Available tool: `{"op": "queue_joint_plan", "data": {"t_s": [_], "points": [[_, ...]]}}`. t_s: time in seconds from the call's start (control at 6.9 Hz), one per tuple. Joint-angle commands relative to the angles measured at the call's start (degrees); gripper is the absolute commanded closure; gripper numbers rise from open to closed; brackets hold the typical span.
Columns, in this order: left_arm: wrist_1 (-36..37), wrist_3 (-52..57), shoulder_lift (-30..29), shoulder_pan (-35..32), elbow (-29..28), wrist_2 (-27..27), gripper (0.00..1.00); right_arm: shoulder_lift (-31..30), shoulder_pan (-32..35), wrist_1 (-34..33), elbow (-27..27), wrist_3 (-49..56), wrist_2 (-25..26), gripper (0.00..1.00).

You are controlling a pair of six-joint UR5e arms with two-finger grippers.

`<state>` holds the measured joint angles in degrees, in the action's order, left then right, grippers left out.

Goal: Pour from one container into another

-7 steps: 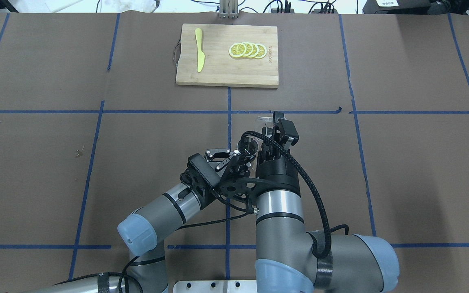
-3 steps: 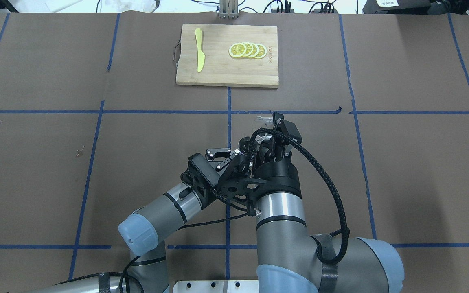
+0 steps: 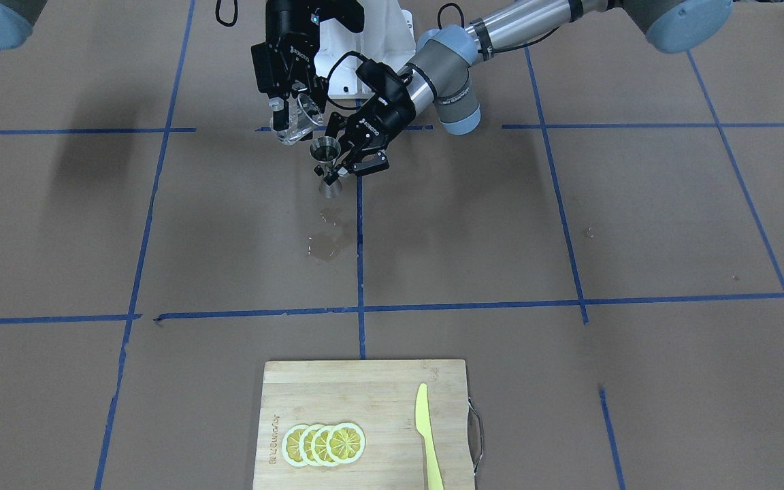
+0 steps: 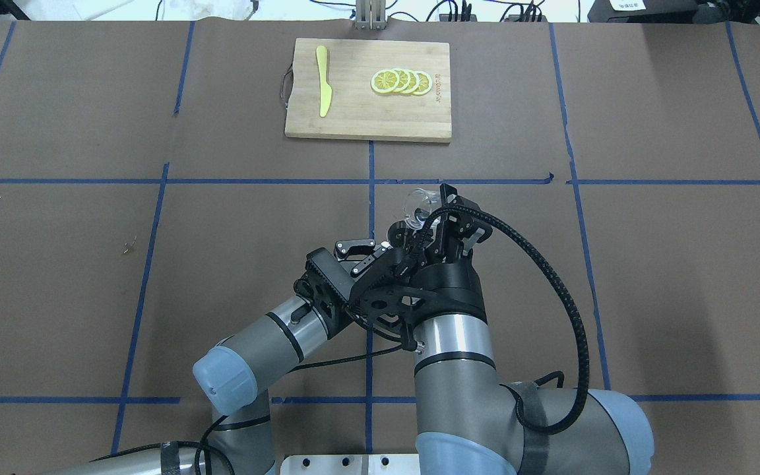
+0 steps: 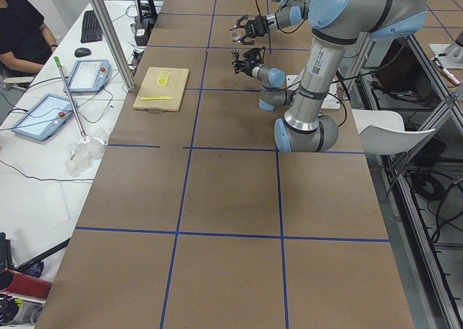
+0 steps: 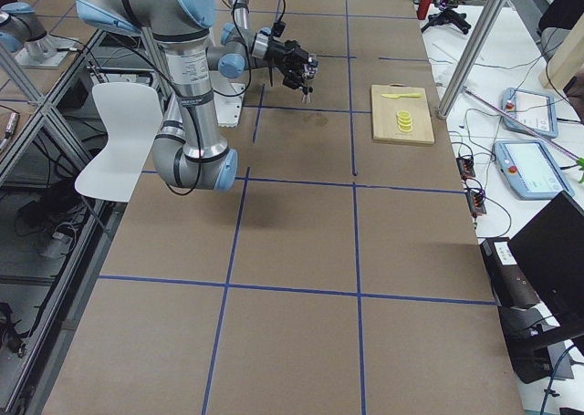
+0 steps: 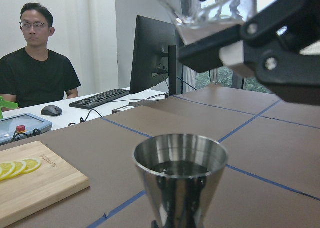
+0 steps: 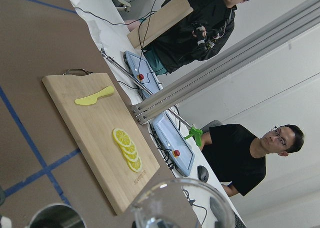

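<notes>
The clear glass cup point(image 3: 301, 123) is tilted, its lip leaning toward the steel jigger point(image 3: 327, 165). My right gripper point(image 3: 292, 114) is shut on the cup, which sits just above and beside the jigger's mouth. My left gripper point(image 3: 335, 173) is shut on the jigger's narrow waist and keeps it upright. In the left wrist view the jigger point(image 7: 180, 177) has dark liquid inside, and the cup point(image 7: 205, 7) hangs over it. From overhead, the cup point(image 4: 416, 203) shows past the right gripper point(image 4: 430, 221). The jigger point(image 4: 396, 233) is mostly hidden behind the left gripper point(image 4: 384, 253).
A wet patch point(image 3: 327, 239) darkens the brown paper in front of the jigger. A wooden cutting board point(image 4: 353, 119) at the far side carries lemon slices point(image 4: 401, 82) and a yellow knife point(image 4: 322, 80). Two people sit beyond the table's far edge.
The right wrist has rolled, tipping the glass cup back toward upright, and its cable has swung out to the right. The left arm and jigger have stayed put.
</notes>
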<state>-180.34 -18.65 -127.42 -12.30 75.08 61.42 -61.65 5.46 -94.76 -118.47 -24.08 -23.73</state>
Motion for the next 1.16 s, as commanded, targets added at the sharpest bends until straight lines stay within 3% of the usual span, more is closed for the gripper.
{"op": "queue_joint_plan", "data": {"t_s": [0.0, 0.58, 0.72, 0.87, 1.01], "points": [[-0.01, -0.07, 0.07, -0.09, 0.07, -0.25, 1.00, -1.01, 0.43, 6.58, -0.62, -1.40, -0.17, 1.00], [0.08, 0.02, 0.68, -2.28, 0.60, -1.30, 1.00, -6.10, 0.52, 8.02, -4.74, -23.91, -4.04, 1.00], [0.08, 0.10, 1.12, -2.29, 0.77, -2.61, 1.00, -7.94, 0.52, 11.58, -4.84, -29.48, -4.13, 1.00], [0.52, 0.02, 3.38, -2.29, 2.95, -3.23, 1.00, -13.53, 0.52, 18.75, -4.84, -31.01, -4.39, 1.00], [0.52, -0.07, 6.80, -2.55, 5.76, -4.89, 1.00, -20.11, 0.61, 29.70, -4.49, -32.07, -4.65, 1.00]]}}
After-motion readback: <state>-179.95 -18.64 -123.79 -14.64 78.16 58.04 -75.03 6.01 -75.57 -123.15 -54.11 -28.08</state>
